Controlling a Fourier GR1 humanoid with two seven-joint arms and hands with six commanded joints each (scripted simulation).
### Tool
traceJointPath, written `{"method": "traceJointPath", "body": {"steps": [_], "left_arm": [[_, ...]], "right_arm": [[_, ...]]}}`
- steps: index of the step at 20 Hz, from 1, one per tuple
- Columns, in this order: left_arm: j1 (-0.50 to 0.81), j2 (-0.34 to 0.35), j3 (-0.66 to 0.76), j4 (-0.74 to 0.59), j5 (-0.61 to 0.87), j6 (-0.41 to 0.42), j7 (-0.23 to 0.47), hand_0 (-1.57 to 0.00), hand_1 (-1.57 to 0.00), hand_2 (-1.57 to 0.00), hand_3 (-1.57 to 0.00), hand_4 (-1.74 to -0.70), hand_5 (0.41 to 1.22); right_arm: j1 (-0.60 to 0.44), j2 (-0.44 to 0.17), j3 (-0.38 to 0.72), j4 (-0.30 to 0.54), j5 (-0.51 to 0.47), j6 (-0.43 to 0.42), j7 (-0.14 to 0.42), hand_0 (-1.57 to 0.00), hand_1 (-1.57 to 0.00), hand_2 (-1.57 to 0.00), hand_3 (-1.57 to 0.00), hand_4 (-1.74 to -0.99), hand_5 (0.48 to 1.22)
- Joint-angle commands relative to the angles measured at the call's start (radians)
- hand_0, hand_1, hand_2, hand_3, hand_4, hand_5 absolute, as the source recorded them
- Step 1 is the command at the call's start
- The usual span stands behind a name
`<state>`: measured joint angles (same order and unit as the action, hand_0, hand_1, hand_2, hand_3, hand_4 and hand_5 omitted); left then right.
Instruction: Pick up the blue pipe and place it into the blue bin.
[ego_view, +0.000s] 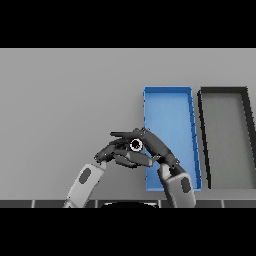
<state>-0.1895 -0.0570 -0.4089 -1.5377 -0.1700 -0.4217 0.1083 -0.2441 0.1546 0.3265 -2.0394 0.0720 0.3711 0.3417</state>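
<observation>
Right hand (152, 145) and left hand (120, 152) meet just left of the blue bin (170, 107); finger positions cannot be told. The blue pipe is not discernible, perhaps enclosed for transfer.

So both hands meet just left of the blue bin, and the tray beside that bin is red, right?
Not quite: the head view shows the tray beside the blue bin is black, not red. Both hands, left and right, do meet just left of the bin.
</observation>
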Motion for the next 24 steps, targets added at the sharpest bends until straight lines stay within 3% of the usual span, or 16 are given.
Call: {"method": "traceJointPath", "body": {"steps": [1,5,6,8,11,13,17,20,24], "left_arm": [[0.003,0.004,0.001,-0.006,0.001,-0.001,0.006,-0.02,-0.01,-0.01,-0.01,-0.97,0.512],[0.01,0.008,-0.002,-0.002,-0.008,0.002,0.002,-0.01,-0.01,-0.01,0.0,-0.97,0.485],[0.004,0.001,-0.002,-0.001,-0.006,0.003,0.014,0.0,0.0,0.0,0.0,-0.97,0.479],[0.012,0.0,-0.009,-0.011,-0.011,0.007,0.007,0.0,0.0,0.0,0.0,-0.96,0.475],[0.023,0.018,-0.004,-0.035,-0.003,0.0,-0.012,0.0,0.0,0.0,0.0,-0.95,0.471],[0.028,0.028,-0.003,-0.041,-0.005,0.0,-0.023,0.0,0.0,0.0,0.0,-0.95,0.466],[0.044,0.032,-0.002,-0.07,0.004,0.003,-0.004,0.0,0.0,0.0,0.0,-0.95,0.472],[0.026,0.029,0.009,-0.069,0.008,0.009,0.025,0.0,0.0,0.0,0.0,-0.95,0.472],[0.022,0.04,0.017,-0.048,-0.002,0.011,0.001,0.0,0.0,0.0,0.0,-0.94,0.463]], "right_arm": [[-0.028,0.008,-0.021,-0.022,-0.036,-0.001,0.029,-1.57,-1.57,-1.57,-1.57,-1.495,1.221],[-0.166,0.019,-0.15,-0.058,-0.189,-0.035,0.243,-1.57,-1.57,-1.57,-1.57,-1.494,1.221],[-0.201,0.004,-0.171,-0.052,-0.216,-0.059,0.264,-1.57,-1.57,-1.57,-1.57,-1.495,1.221],[-0.276,-0.067,-0.216,-0.052,-0.316,-0.129,0.259,-1.57,-1.57,-1.57,-1.57,-1.496,1.221],[-0.449,-0.159,-0.36,-0.024,-0.364,-0.248,0.265,-1.57,-1.57,-1.57,-1.57,-1.497,1.221],[-0.483,-0.255,-0.411,-0.004,-0.377,-0.294,0.267,-1.57,-1.57,-1.57,-1.57,-1.498,1.221],[-0.444,-0.351,-0.505,0.046,-0.348,-0.311,0.268,-1.57,-1.57,-1.57,-1.57,-1.498,1.221],[-0.343,-0.384,-0.515,0.059,-0.327,-0.335,0.268,-1.57,-1.57,-1.57,-1.57,-1.499,1.221],[-0.168,-0.422,-0.501,0.062,-0.325,-0.36,0.268,-1.57,-1.57,-1.57,-1.57,-1.499,1.221]]}}
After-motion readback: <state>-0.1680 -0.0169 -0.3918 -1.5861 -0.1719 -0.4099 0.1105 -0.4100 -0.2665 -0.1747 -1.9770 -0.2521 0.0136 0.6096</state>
